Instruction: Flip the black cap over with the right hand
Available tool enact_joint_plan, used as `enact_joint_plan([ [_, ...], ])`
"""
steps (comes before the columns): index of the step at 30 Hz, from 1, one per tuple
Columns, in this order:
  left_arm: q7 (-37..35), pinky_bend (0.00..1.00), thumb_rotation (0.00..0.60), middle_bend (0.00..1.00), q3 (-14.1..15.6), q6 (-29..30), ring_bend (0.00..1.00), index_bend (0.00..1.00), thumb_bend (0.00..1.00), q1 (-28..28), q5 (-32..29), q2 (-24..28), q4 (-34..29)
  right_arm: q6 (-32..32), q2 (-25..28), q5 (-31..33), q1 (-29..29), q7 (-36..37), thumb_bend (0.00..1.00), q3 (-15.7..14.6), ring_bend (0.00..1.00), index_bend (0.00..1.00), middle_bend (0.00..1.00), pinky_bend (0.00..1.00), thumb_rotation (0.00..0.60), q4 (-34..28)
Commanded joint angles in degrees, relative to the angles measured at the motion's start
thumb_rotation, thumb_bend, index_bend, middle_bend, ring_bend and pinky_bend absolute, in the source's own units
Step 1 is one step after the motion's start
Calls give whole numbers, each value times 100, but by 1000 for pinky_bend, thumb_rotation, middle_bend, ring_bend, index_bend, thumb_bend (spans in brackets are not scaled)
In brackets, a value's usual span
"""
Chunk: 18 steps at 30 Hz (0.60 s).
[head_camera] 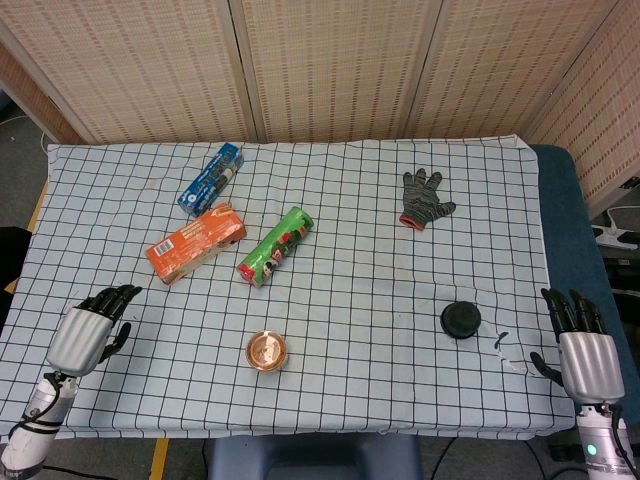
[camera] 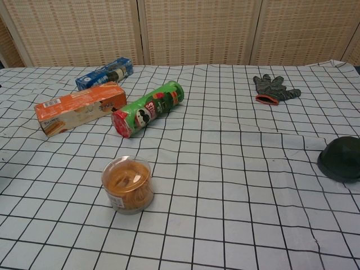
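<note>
Cap (head_camera: 461, 320) sits dome-up on the table's (head_camera: 380, 380) right side, near the right hand (head_camera: 578, 345), whose empty fingers are spread. Best to reach in low, hook the rim, then roll it. Left hand (head_camera: 92, 328) idle, fingers loosely apart.

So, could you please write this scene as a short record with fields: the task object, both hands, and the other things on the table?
task object: black cap, on the checked tablecloth, near the right front, untouched
right robot hand: at the table's right edge, holds nothing, fingers apart, away from the cap
left robot hand: at the left front, holds nothing
other things: green can lying on its side, orange box, blue box, grey glove, small round tub
task state: not yet begun
</note>
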Motion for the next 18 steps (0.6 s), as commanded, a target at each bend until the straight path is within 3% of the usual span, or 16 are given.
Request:
enact_joint_plan([
  [1,6,512,600,190,-6,-56,241,150,483,9,-44,31,-47,-11,-3,7,1,-15,93,-3,0,0,73,113,600,14],
  [8,-50,512,600,202,15,-189,241,149,481,-3,-61,128,-189,-397,56,196,158,1,86,37,0,0,73,113,600,78],
  [18,-74,512,600,220,-12,-175,241,168,481,41,-79,241,-348,-1545,66,466,651,903,55,30,0,0,41,73,600,565],
])
